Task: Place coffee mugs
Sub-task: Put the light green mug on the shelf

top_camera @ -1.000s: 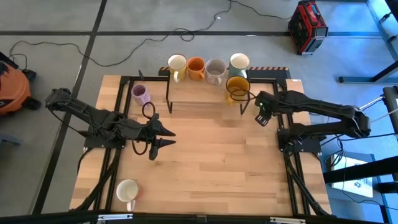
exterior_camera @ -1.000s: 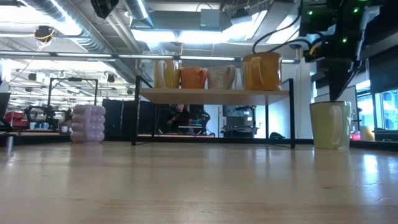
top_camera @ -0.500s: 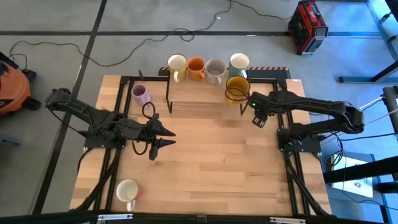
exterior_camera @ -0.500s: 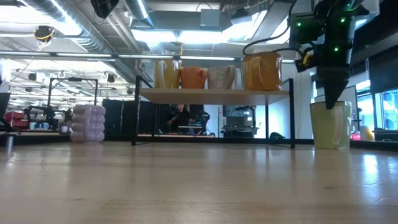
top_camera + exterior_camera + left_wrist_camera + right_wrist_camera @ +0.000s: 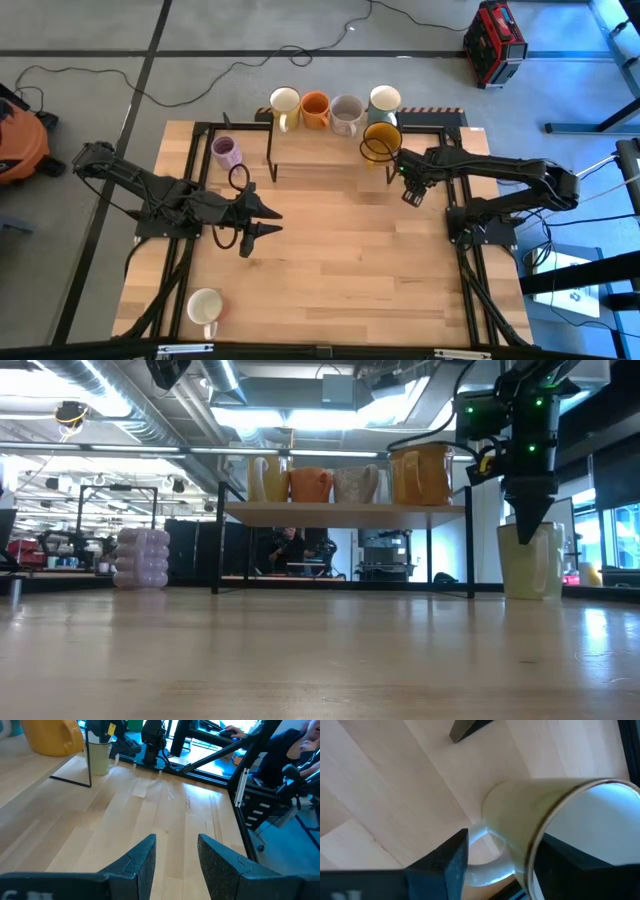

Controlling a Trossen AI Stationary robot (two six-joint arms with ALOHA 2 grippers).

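Note:
A cream-white mug [image 5: 530,563] stands upright on the table by the shelf's right end. My right gripper [image 5: 527,532] is open and points down over its rim, one finger inside and one outside next to the handle [image 5: 485,870]. In the high view this gripper [image 5: 408,191] hides the mug. The shelf [image 5: 318,150] carries cream [image 5: 285,103], orange [image 5: 315,108], grey-beige [image 5: 346,113], mint-blue [image 5: 384,99] and amber [image 5: 381,140] mugs. A lilac mug [image 5: 227,152] and another cream mug [image 5: 205,305] stand on the table. My left gripper [image 5: 271,223] waits open above mid-table. My right gripper straddles the cream mug's wall [image 5: 517,837] beside the handle, coming from above with its fingers pointing down. One finger [image 5: 451,857] is outside and the other is in the opening. Whether either finger touches the wall, I cannot tell. The mug stands on its base.
The shelf's black frame leg [image 5: 88,755] stands close beside the cream mug. Black rails run along the table's left and right edges [image 5: 462,250]. Bare wood [image 5: 350,260] stretches between the arms toward the near edge. Cables, a red case and an orange machine lie on the floor beyond.
My right gripper has moved a little toward the table's left edge and come down over the cream mug, until its fingertips dip past the rim. The mug has stayed where it was.

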